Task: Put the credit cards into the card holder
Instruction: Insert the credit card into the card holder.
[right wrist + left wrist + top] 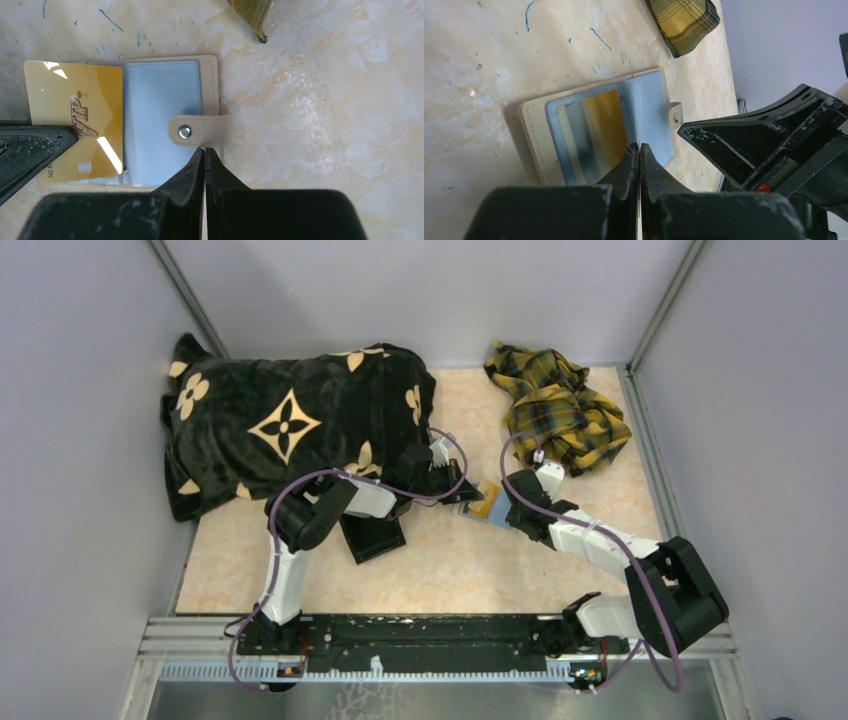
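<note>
The tan card holder (212, 80) lies open on the table, with pale blue plastic sleeves inside and its snap tab (200, 131) pointing right. A gold VIP credit card (75, 100) is at its left half and seems partly slid into a sleeve (606, 125). My left gripper (639, 146) is shut with the gold card between its fingers. Its tips grip the card from its left side. My right gripper (205, 148) is shut and empty, its tips against the edge of the tab. In the top view both grippers, left (470, 492) and right (503, 508), meet over the holder.
A black blanket with tan flower shapes (290, 425) fills the back left. A yellow plaid cloth (555, 405) is bunched at the back right. A black rectangular tray (372, 537) lies under my left arm. Grey walls close in three sides.
</note>
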Controlling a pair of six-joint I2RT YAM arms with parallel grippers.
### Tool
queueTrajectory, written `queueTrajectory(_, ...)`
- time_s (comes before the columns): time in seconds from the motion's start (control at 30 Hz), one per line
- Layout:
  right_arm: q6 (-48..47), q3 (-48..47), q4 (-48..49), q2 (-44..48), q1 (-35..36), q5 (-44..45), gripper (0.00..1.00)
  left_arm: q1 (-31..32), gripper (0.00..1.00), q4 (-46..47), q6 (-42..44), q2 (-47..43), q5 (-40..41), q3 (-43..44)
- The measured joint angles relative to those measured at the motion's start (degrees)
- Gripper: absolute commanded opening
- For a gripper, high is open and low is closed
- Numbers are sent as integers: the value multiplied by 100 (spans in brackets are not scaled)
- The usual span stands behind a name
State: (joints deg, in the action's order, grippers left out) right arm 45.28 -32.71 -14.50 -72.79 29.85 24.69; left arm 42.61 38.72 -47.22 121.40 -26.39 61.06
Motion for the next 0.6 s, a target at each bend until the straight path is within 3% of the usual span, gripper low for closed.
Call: queueTrajectory(0.6, 42, 85, 13, 2, -177, -87, 0, 103, 0, -109, -94, 22, 494, 22)
